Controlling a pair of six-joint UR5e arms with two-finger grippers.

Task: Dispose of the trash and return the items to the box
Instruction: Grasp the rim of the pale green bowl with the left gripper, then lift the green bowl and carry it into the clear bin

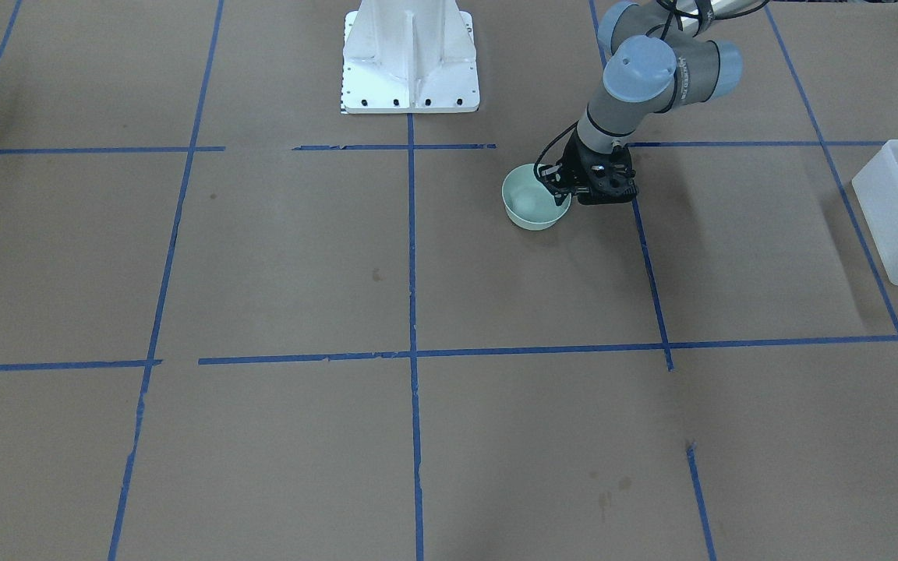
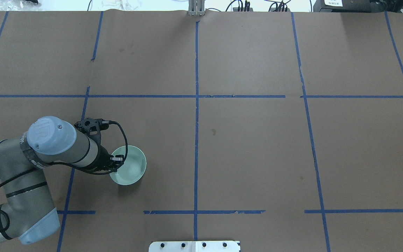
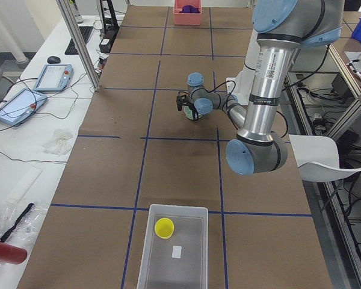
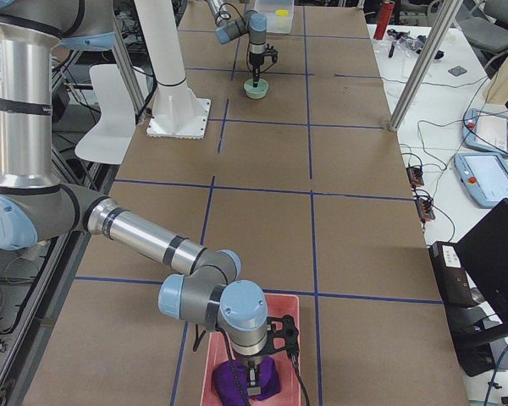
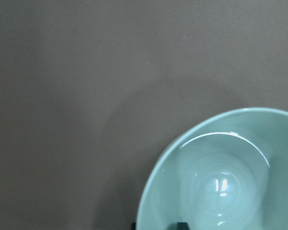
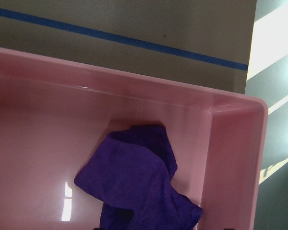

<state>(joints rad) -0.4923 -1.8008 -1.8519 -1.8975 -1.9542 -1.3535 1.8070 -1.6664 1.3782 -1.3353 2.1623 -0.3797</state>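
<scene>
Left gripper (image 2: 116, 161) is down at the rim of the bowl (image 2: 131, 168), on the side nearest the arm. In the wrist view only two dark fingertips (image 5: 181, 226) poke in at the bottom edge, one inside the bowl wall and one just outside it. They straddle the rim, but I can't tell if they are actually pinching it; the rest of the gripper is cut off. The bowl is round, pale mint, smooth and glossy with highlights in its well; it's upright with nothing in it, and sits on the tabletop (image 2: 250, 147), which is matte brown paper with a blue tape grid. Well apart from this gripper, at the tabletop's left end, is the box (image 3: 195, 253), a frosted translucent rectangular tub with low walls, partly cropped in the front view. The cup (image 3: 164, 227) is inside it, bright yellow, tapered and mouth up, at the end nearer the gripper. A small white slip (image 3: 177, 251) lies flat on the box floor; I can't make out what it is. At the far opposite end, the right gripper (image 4: 254, 385) is above a shiny pink bin (image 6: 38, 120), over a crumpled purple cloth (image 6: 139, 182). Its fingers are above the cloth folds, spread wide.
</scene>
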